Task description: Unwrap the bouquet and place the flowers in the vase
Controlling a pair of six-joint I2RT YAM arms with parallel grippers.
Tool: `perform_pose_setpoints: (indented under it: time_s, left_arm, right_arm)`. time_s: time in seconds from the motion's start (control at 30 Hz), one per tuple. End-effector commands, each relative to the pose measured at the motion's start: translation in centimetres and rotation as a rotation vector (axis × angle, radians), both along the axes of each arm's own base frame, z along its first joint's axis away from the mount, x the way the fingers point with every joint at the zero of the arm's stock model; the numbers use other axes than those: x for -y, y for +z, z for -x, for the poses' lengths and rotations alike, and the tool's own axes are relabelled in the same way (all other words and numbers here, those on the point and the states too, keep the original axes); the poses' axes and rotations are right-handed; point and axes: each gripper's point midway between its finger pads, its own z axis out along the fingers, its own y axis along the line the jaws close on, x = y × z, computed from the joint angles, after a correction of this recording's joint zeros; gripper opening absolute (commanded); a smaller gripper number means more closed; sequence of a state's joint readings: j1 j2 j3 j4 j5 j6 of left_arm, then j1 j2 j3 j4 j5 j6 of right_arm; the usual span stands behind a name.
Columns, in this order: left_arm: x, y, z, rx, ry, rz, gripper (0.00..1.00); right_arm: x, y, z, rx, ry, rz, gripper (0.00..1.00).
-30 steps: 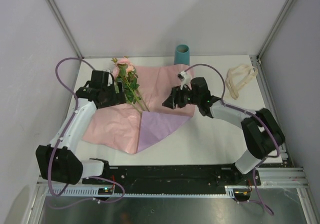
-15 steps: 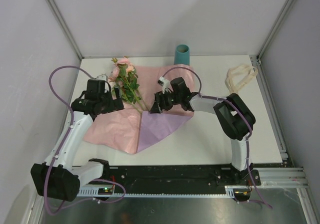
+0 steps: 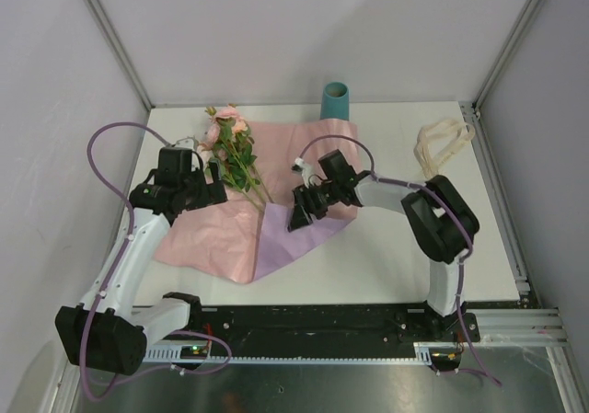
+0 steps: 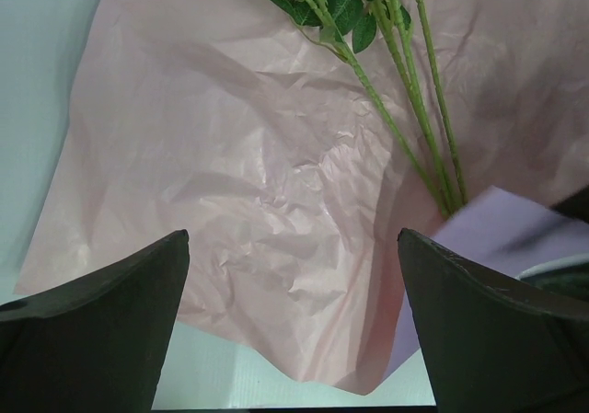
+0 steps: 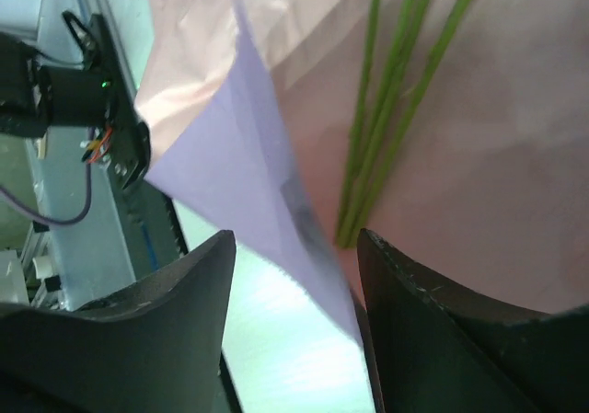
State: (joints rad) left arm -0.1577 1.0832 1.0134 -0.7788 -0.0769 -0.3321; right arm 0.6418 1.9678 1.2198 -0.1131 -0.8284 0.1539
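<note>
Fingers on the left gripper (image 4: 293,247) are spread wide with nothing between them, held well above the crinkled pink paper (image 4: 248,183). That arm runs up the left side of the table (image 3: 386,257) with the wrist bent to the right, so the tips point at the green stems (image 4: 405,109), which lie just ahead and to the right of them. The paper's near edge sits right under the fingertips, with bare table past it.

The right gripper (image 5: 294,238) is open too, at a medium gap and gripping nothing. The stem ends and the edge of a folded-over lilac flap (image 5: 239,155) sit right in front of that gap. That arm is folded at the elbow out on the right, with the forearm reaching left across the middle and the fingers angled down at the flap.

The flowers (image 3: 235,151) lie flat on the opened paper, heads toward the back, between the two grippers and closer to the left one. The vase (image 3: 335,98) stands upright at the back edge, well beyond the right fingers. A cream ribbon (image 3: 442,144) lies far off to the right. There's open table on the near side of the right fingers.
</note>
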Motion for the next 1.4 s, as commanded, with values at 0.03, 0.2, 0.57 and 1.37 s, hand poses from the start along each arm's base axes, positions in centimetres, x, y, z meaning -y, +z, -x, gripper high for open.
perform_pose_setpoints:
  time_s: [0.03,0.2,0.57,1.37]
  left_arm:
    - [-0.3,0.9,-0.5,0.047,0.015,-0.008,0.99]
    - [-0.2,0.9,-0.5,0.047,0.012,-0.004,0.99]
    - [0.2,1.0,-0.3,0.048,-0.010,0.012,0.99]
    - [-0.1,1.1,-0.3,0.058,0.007,-0.007,0.99]
  right_arm:
    - [2.6,3.6,4.8,0.007,0.044,-0.021,0.61]
    - [5.0,3.2,7.9,0.010,0.014,0.016,0.61]
    - [7.7,2.1,13.6,0.014,-0.013,0.093,0.67]
    - [7.9,17.4,6.2,0.283,-0.544,-0.197,0.56]
